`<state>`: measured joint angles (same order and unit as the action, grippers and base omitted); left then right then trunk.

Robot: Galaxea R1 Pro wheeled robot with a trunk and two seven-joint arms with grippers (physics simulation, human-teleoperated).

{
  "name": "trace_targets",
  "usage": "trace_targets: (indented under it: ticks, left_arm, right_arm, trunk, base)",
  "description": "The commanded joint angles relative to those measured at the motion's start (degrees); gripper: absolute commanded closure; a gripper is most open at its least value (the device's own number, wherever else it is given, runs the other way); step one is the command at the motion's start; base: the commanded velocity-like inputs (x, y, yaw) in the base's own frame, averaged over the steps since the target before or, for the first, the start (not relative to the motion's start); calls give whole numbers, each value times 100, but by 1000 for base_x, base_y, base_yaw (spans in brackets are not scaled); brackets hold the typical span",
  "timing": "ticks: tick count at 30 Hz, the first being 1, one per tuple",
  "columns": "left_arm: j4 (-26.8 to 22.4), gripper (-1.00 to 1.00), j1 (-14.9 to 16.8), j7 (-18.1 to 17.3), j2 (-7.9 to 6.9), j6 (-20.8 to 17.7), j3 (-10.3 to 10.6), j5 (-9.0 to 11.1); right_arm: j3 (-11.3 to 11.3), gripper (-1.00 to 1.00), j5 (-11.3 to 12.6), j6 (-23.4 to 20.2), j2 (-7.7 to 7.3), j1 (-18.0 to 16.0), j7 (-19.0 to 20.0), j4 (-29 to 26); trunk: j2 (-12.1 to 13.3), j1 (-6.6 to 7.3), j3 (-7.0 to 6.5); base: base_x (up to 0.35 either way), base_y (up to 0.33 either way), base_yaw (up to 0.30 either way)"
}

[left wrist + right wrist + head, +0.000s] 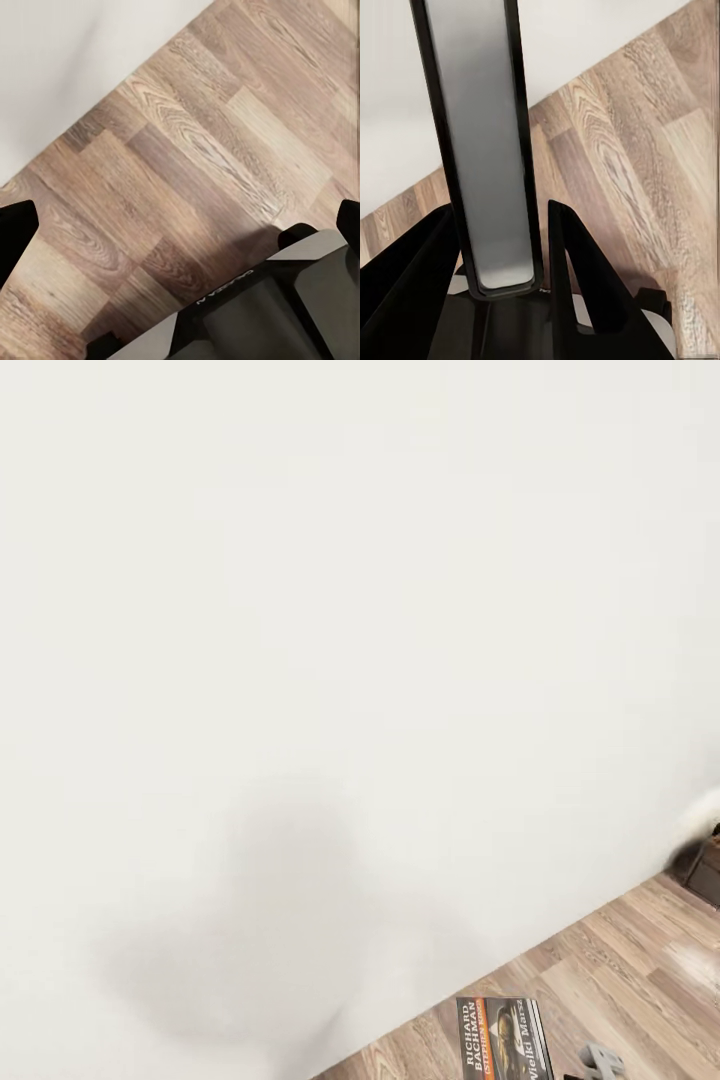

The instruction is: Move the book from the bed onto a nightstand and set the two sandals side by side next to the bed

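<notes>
My right claw [499, 247] is pinching the book [480, 135] edge-on: in the right wrist view its two black fingers [585, 300] stand on either side of the thin volume, whose grey page edge framed by the dark covers runs straight out away from the claw, the long axis in line with the fingers. In the head view the same book [502, 1038] shows at the lower edge of the picture, cover up, held above the floor [620, 970]; its long axis runs roughly away from me, and the white "Richard Bachman" lettering beside the orange band reads sideways along that axis. Just beside it a grey part of my right arm [598, 1062] pokes into view. My left claw [180, 225] is spread wide, with a dark fingertip [15, 232] at each side of the left wrist view and bare planks between them, holding nothing; a glossy black part of my own body [285, 300] lies beneath it. The floor is mixed brown wood planks. A smooth pale grey-white surface [300, 610] takes up most of the head view, meeting the floor along a slanting line, with my soft shadow [280, 920] on it. At the far right edge a dark reddish-brown wooden piece [706, 872] stands on the floor.
</notes>
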<state>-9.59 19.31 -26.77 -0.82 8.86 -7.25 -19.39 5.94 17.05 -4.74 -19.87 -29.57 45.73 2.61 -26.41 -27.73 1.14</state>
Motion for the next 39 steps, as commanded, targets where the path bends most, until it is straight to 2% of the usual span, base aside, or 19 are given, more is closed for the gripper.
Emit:
trace_targets:
  ticks: [1,21,39]
  left_arm:
    - [1,-100,3,-21,0,28,-48,-62]
    - [1,-100,6,-21,2,28,-48,-65]
    - [1,-100,3,-21,3,28,-48,-65]
  right_arm:
    - [14,100,70,-38,1,-13,24,11]
    - [18,100,70,-45,1,-10,32,11]
    - [20,100,70,-45,1,-13,33,11]
  trunk:
    - [-12,-3,12]
    - [-12,-3,12]
    - [-12,-3,12]
  base:
    - [0,0,-284]
    - [3,0,-284]
    - [249,0,-284]
